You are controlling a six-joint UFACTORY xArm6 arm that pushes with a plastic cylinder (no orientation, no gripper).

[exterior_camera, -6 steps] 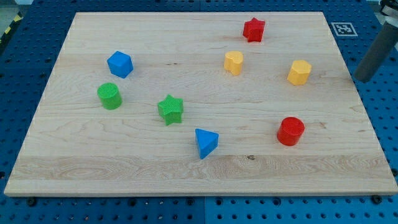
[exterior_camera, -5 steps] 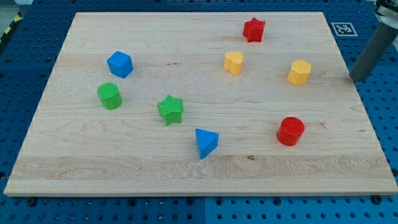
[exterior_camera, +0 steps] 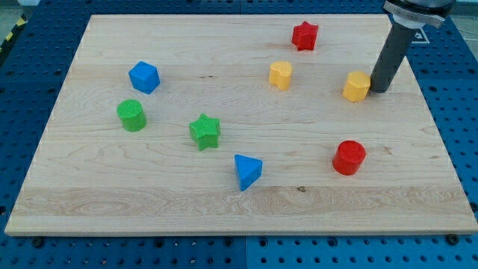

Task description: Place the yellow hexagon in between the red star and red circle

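my tip (exterior_camera: pixel 378 90) sits on the wooden surface (exterior_camera: pixel 112 194) right against the view's right side of the yellow hexagon (exterior_camera: pixel 358 87), touching it or a hair from it. there is no gripper on this arm, only the dark rod, so nothing is open, shut or pinching. the hexagon lies toward the view's right, between the red star (exterior_camera: pixel 304 35) near the top edge and the red circle (exterior_camera: pixel 349 158) lower down, but offset to the right of the line joining them. i judge the step in hand to be a short nudge toward the view's left: keep the rod centred on the block's flank so it slides straight and does not spin away, and ease off before it runs on to the second yellow block (exterior_camera: pixel 280 75), whose shape i cannot make out, just left of the gap. a black-and-white square marker shows partly behind the rod at the top right corner; no writing or brand can be read.
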